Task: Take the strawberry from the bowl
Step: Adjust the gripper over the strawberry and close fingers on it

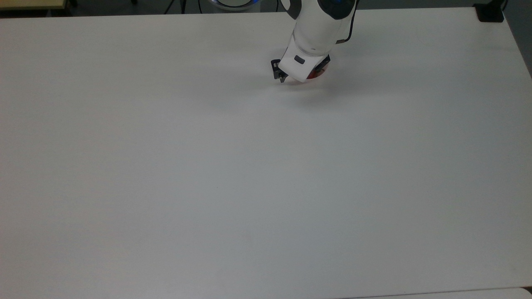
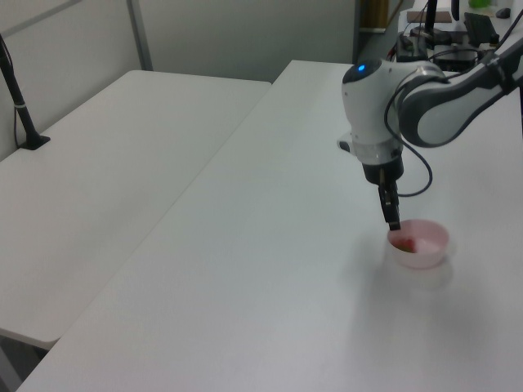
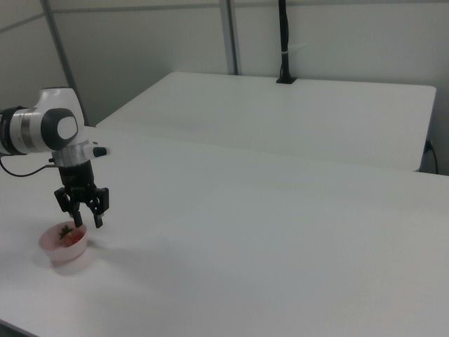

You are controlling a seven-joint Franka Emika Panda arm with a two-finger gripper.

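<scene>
Count on the near table: 1 bowl, near the right view's left edge; 1 strawberry inside it. 1 arm with 1 gripper. Tables: 2, the second table carrying 1 black post at its far edge.
</scene>
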